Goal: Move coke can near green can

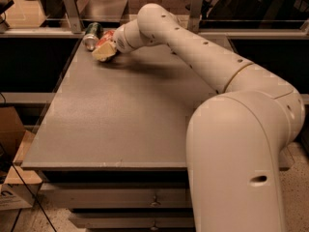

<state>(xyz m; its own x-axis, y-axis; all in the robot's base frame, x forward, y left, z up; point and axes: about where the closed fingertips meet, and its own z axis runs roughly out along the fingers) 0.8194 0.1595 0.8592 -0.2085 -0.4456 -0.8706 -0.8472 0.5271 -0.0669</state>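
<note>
The coke can is red and sits in my gripper at the far left corner of the grey table. The gripper's tan fingers are opening around the can's lower end. The green can lies on its side, silver end toward me, right next to the coke can on its left. I cannot tell whether the two cans touch. My arm reaches across the table from the right.
The table's left edge and back edge are close to both cans. Metal posts and a rail stand behind the table. A cardboard box sits on the floor at the left. Drawers are below the tabletop.
</note>
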